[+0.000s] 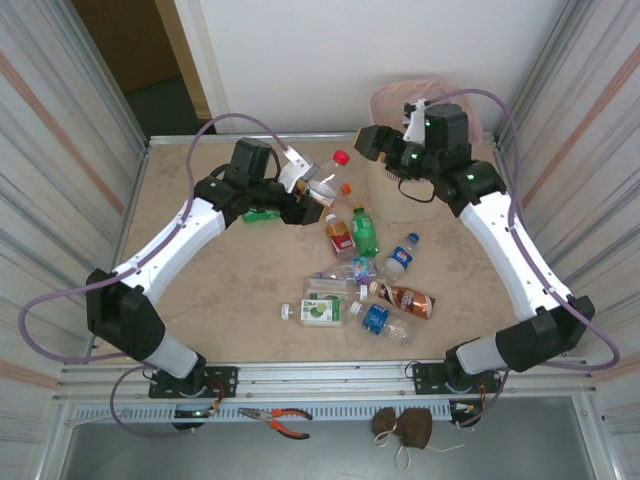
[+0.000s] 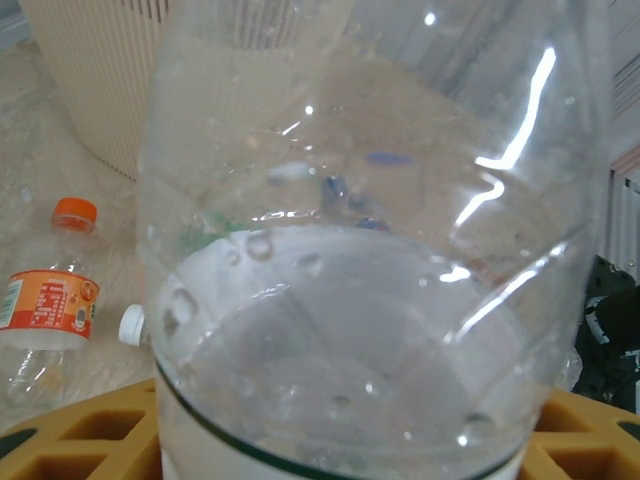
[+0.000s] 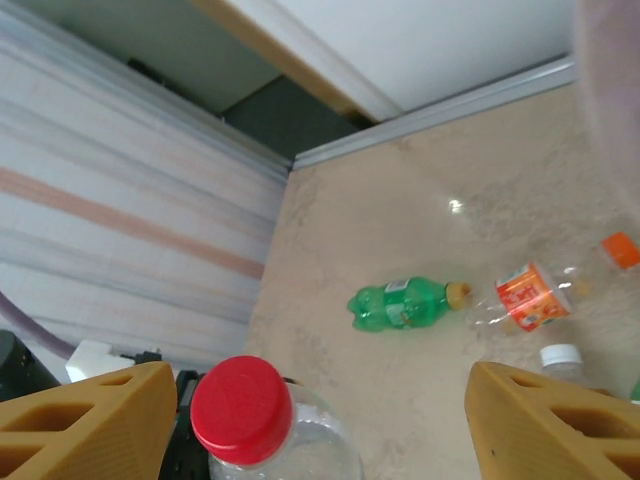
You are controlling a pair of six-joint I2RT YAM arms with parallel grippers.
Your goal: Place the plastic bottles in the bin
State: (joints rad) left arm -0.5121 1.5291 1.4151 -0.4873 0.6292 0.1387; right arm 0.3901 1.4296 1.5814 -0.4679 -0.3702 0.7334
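Observation:
My left gripper is shut on a clear plastic bottle with a red cap, held above the table's far middle. In the left wrist view that bottle stands between the yellow fingers. My right gripper is open just right of the cap. In the right wrist view the red cap sits between its spread fingers, nearer the left one and touching neither. The beige bin with a pink bag stands behind the right arm. Several bottles lie mid-table.
A green bottle and an orange-labelled bottle lie on the table below the grippers. Red-handled pliers and a brown object rest on the front ledge. Corrugated walls close in both sides.

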